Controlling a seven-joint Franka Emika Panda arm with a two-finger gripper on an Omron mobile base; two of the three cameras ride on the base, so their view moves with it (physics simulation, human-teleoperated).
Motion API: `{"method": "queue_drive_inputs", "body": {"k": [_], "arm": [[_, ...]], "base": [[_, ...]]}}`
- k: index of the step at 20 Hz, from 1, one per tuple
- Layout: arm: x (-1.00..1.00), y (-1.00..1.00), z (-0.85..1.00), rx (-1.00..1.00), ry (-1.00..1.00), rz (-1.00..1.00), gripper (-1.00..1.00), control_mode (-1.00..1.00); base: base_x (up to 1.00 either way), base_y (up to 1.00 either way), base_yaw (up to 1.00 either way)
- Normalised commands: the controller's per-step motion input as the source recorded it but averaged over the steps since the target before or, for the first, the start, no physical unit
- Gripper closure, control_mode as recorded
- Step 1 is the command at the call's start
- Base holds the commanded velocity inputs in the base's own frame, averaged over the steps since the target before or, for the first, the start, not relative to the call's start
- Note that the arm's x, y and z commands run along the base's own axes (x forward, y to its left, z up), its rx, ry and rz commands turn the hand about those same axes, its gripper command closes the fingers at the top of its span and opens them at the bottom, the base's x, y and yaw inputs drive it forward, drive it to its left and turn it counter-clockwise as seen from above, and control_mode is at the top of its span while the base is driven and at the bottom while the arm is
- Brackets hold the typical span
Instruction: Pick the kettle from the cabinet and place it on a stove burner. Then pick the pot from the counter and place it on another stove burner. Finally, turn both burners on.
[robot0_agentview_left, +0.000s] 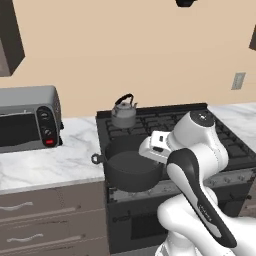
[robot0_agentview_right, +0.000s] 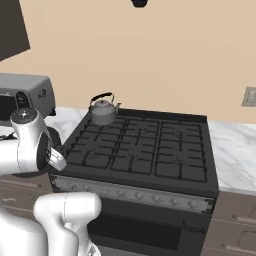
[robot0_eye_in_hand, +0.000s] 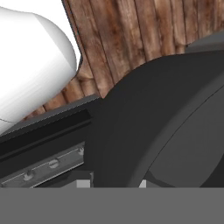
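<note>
Holding pot (robot0_agentview_left: 131, 170) rim in gripper (robot0_agentview_left: 150, 161) above stove front; kettle (robot0_agentview_left: 123, 113) on rear burner; marble counter (robot0_agentview_left: 55, 162) beside.

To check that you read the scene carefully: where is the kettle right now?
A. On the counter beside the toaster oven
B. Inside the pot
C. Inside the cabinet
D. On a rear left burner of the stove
D: the kettle stands on the back-left grate of the stove, apart from the pot.

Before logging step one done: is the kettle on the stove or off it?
On it: the kettle stands upright on a rear-left burner.
</note>
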Motion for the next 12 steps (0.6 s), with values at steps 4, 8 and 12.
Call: {"method": "queue_drive_inputs", "body": {"k": [4, 8, 12], "arm": [[0.00, 0.00, 0.00, 0.00, 0.00, 0.00, 1.00, 1.00], [0.00, 0.00, 0.00, 0.00, 0.00, 0.00, 1.00, 1.00], [0.00, 0.00, 0.00, 0.00, 0.00, 0.00, 1.00, 1.00]], "base": [[0.14, -0.38, 0.02], [0.19, -0.34, 0.04], [0.25, -0.28, 0.06]]}}
